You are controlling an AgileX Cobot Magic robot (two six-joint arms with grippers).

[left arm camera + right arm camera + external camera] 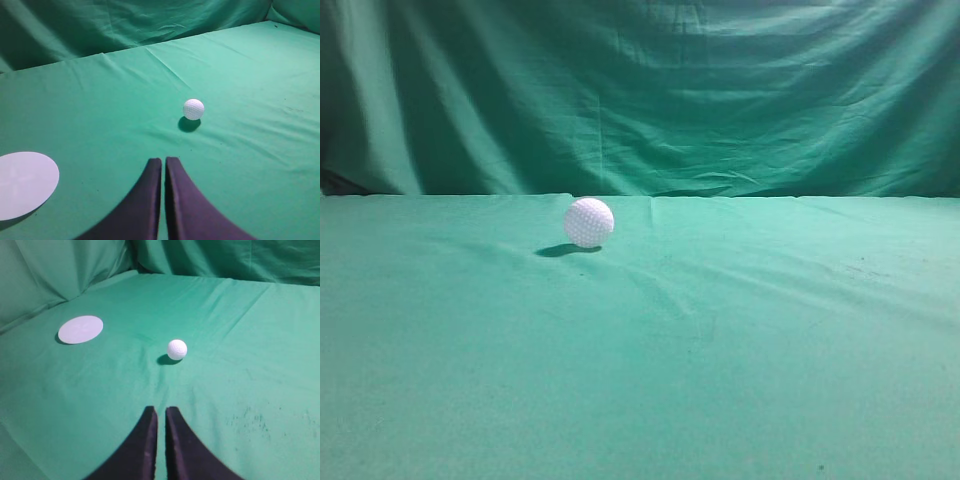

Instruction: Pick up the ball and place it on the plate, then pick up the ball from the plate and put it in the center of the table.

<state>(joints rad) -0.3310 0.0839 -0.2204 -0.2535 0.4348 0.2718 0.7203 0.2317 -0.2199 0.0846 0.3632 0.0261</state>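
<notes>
The white dimpled ball (589, 222) rests alone on the green cloth table (740, 330), left of the middle and toward the back. It also shows in the left wrist view (193, 109) and in the right wrist view (177, 349). A flat white round plate lies on the cloth, at the lower left of the left wrist view (22, 184) and at the upper left of the right wrist view (80, 329). My left gripper (163, 160) is shut and empty, well short of the ball. My right gripper (160, 410) is shut and empty, also short of the ball. Neither gripper shows in the exterior view.
A darker folded green curtain (640, 90) hangs behind the table and wraps round its sides (60, 270). The cloth has shallow wrinkles (670, 290) and dark specks at the right (250, 417).
</notes>
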